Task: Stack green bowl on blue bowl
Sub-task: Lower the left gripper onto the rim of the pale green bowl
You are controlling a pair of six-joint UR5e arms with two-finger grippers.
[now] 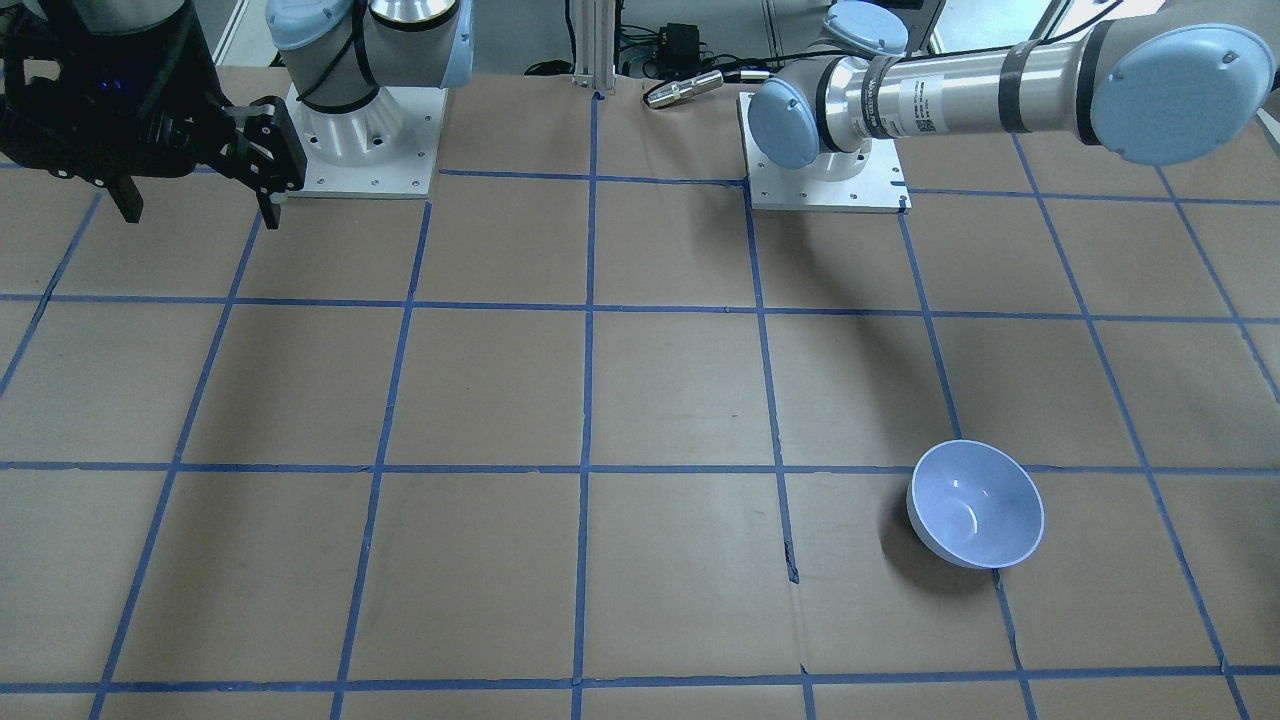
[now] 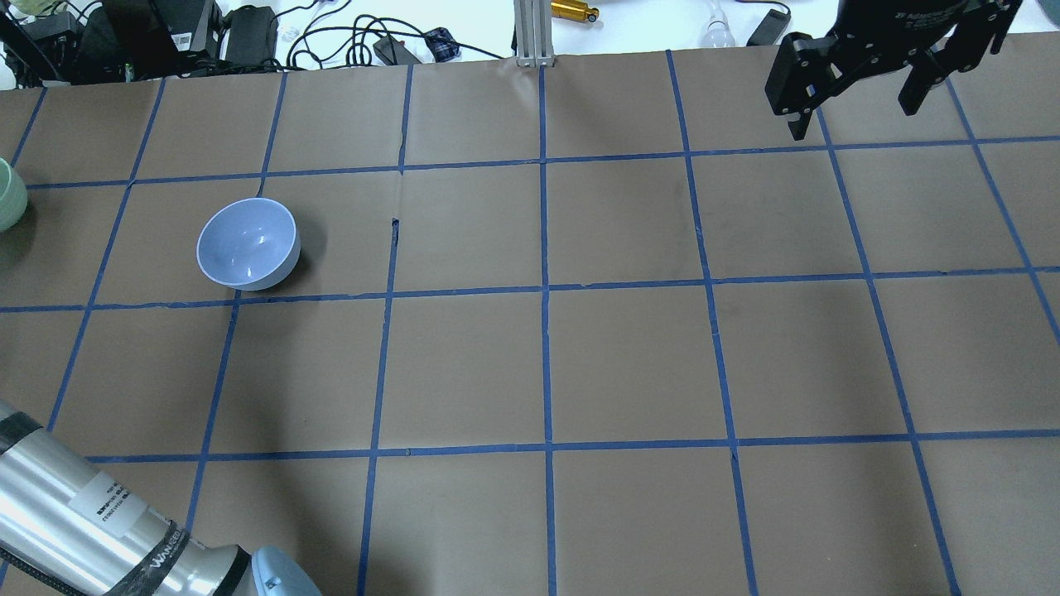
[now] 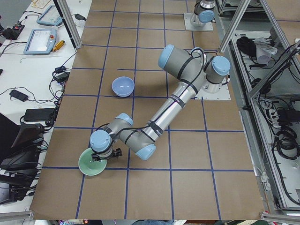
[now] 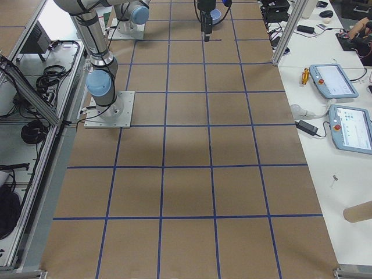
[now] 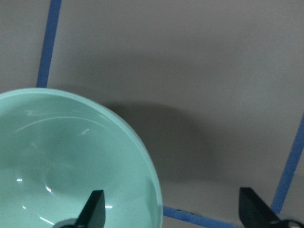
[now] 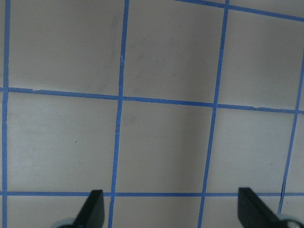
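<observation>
Green bowl (image 5: 71, 156), left end effector (image 5: 172, 202) spread over its rim, blue bowl (image 2: 248, 243) well apart, right end effector (image 6: 170, 202) spread

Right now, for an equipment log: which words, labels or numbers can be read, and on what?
None reads clearly.
White sticker on the left arm: print too small to read.
Black band beside it: white lettering, blurred.
Blue bowl, green bowl: no markings visible.

Glossy pale mint-green round bowl (image 2: 7, 194) cut off at overhead view's left edge, glossy periwinkle-blue round bowl (image 4: 215, 13) half hidden behind right gripper (image 4: 205, 35) in right-side view
</observation>
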